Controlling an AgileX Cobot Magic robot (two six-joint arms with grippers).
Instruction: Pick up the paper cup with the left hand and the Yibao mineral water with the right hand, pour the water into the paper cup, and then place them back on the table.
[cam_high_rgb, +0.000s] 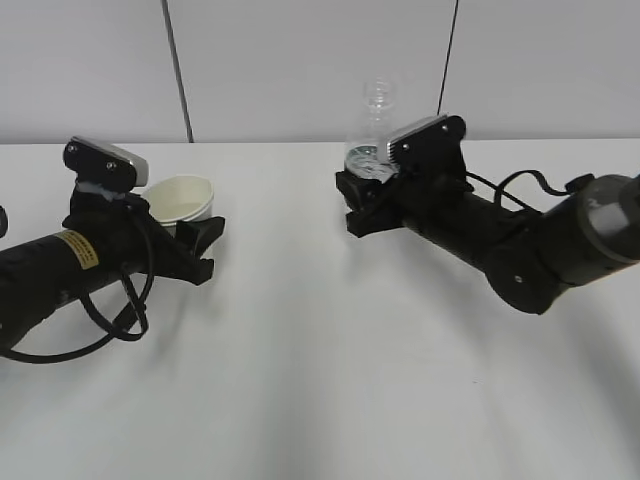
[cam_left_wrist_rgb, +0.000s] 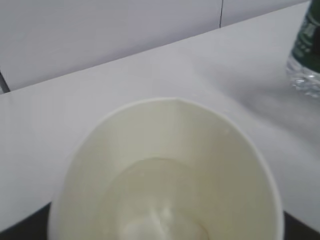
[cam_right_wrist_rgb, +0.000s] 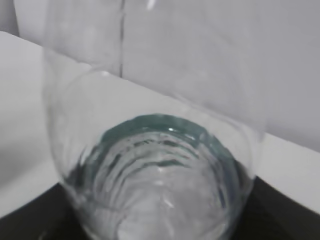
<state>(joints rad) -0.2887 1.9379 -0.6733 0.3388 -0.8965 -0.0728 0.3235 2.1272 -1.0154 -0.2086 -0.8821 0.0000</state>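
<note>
The paper cup (cam_high_rgb: 180, 197) stands upright between the jaws of my left gripper (cam_high_rgb: 198, 243), which is shut on it, low over the table (cam_high_rgb: 320, 360). In the left wrist view the cup (cam_left_wrist_rgb: 165, 165) fills the frame with its cream inside and a faint sheen at the bottom. The Yibao mineral water (cam_high_rgb: 372, 135) stands upright in my right gripper (cam_high_rgb: 360, 195), which is shut on its lower body. In the right wrist view the bottle (cam_right_wrist_rgb: 155, 165) fills the frame, and black fingers (cam_right_wrist_rgb: 282, 210) show at the lower corners. The bottle's green label also shows in the left wrist view (cam_left_wrist_rgb: 306, 50).
A grey-white wall (cam_high_rgb: 300, 60) with dark vertical seams stands behind the table's far edge. Black cables (cam_high_rgb: 110, 320) loop beside the left arm and behind the right arm (cam_high_rgb: 520, 190). White tabletop lies between and in front of the arms.
</note>
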